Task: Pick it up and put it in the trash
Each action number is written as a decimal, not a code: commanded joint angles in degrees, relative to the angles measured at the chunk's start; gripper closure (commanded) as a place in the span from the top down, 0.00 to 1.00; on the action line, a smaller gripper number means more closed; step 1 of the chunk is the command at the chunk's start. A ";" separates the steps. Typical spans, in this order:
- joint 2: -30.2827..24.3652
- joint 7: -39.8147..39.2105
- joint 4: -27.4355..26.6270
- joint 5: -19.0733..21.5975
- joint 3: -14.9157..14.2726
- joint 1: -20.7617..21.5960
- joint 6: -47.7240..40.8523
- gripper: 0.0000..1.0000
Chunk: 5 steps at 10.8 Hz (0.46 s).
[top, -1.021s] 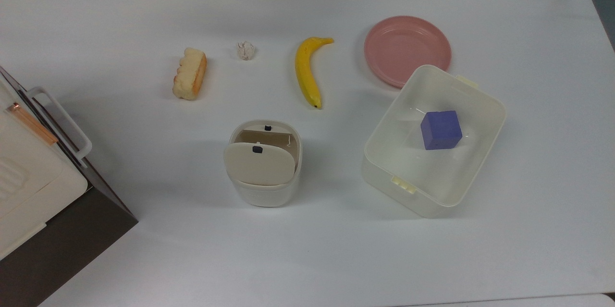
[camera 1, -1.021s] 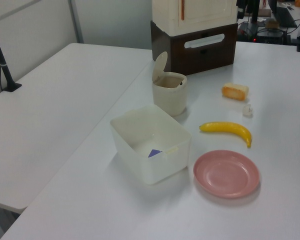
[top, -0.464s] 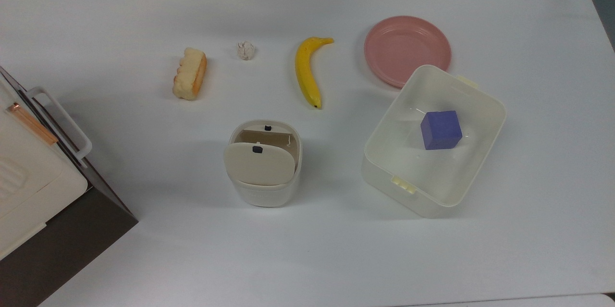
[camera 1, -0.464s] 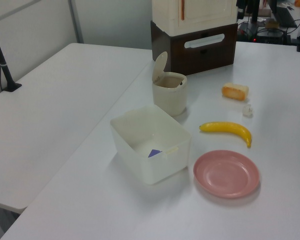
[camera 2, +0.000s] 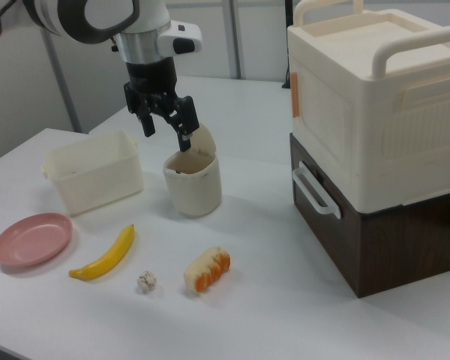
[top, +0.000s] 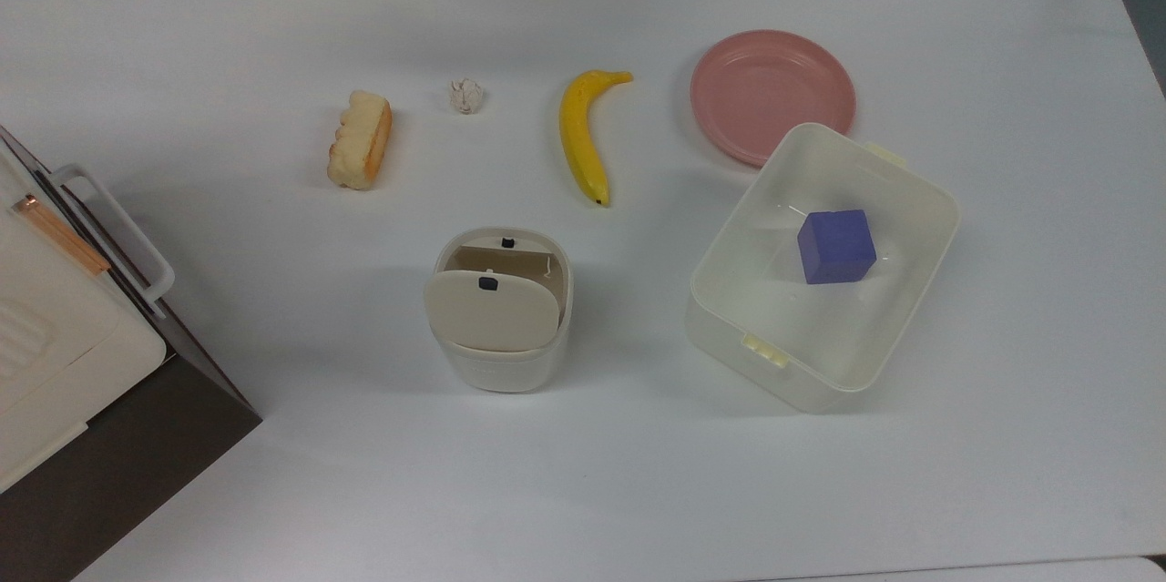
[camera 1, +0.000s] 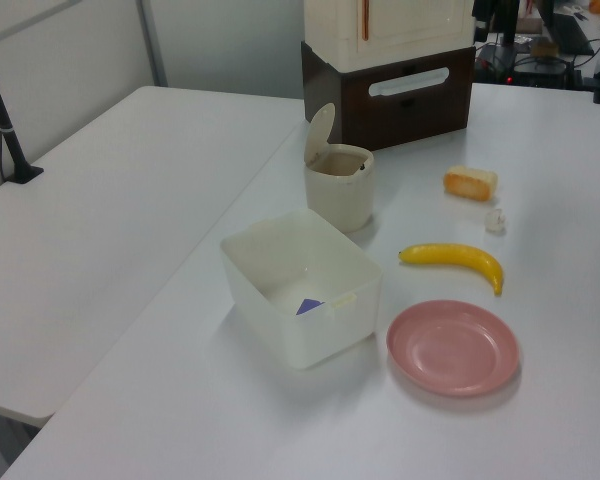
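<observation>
One tiny crumpled ball of off-white paper point(top: 465, 96) lies on the white table point(top: 273, 473), and we see it sitting free between the yellow-orange slice of cake point(top: 361, 139) on the top view's left and the yellow banana point(top: 584, 132) on the top view's right, touching neither. In the right view the paper ball point(camera 2: 146, 282) rests near the table's front edge, just beside the cake slice point(camera 2: 207, 270).

The small cream-white plastic bin with rounded corners point(top: 499, 310) stands upright below the paper ball in the top view, well apart from it, with its swing flap lid tipped up and a small black dot on the flap. To the top view's right of the bin we see a larger translucent white rectangular tub point(top: 823, 266) holding a purple cube point(top: 835, 246), and a round pink plate point(top: 772, 94) just beyond the tub's far corner.

In the right view the black two-finger gripper point(camera 2: 165, 120) hangs in the air above the table, with the bin point(camera 2: 193, 181) below it in that picture. Its fingers are spread apart and grip nothing. A brown and cream stacked box unit with handles point(camera 2: 375, 135) stands at the right view's right.
</observation>
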 commanded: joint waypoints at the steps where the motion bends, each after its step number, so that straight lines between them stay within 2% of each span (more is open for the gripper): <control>1: -0.87 -0.99 -1.03 -1.03 0.07 0.33 -1.12 1.00; 4: -0.78 -0.99 -1.47 -1.99 0.16 0.60 -1.03 1.00; 5: 0.00 -0.99 -1.47 -2.78 1.29 0.60 -1.03 1.00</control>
